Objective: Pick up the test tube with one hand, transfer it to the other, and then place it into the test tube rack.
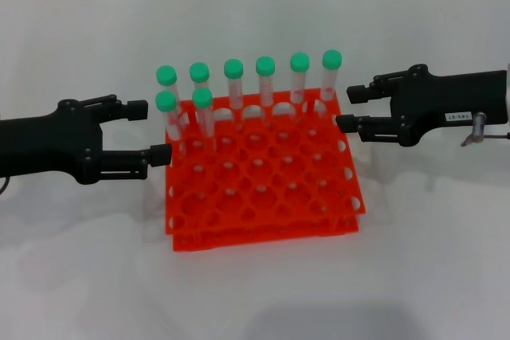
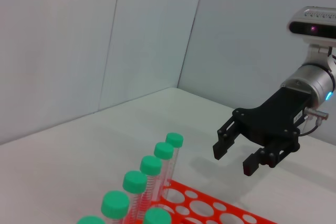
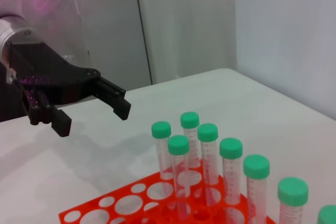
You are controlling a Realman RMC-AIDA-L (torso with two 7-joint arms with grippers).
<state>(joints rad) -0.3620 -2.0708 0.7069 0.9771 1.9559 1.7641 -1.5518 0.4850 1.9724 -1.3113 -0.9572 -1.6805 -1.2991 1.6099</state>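
Eight green-capped test tubes (image 1: 233,85) stand upright in orange test tube rack (image 1: 263,197) on white desk (image 1: 255,292). Left hand (image 1: 151,130) and right hand (image 1: 351,107) both open, holding nothing, beside rack. No loose tube seen. Fits just-placed or about-to-pick; keep hands clear of caps.

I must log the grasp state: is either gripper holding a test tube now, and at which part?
Nothing is held. The left gripper and right gripper are both open and empty, beside the rack; all eight tubes stand in it.
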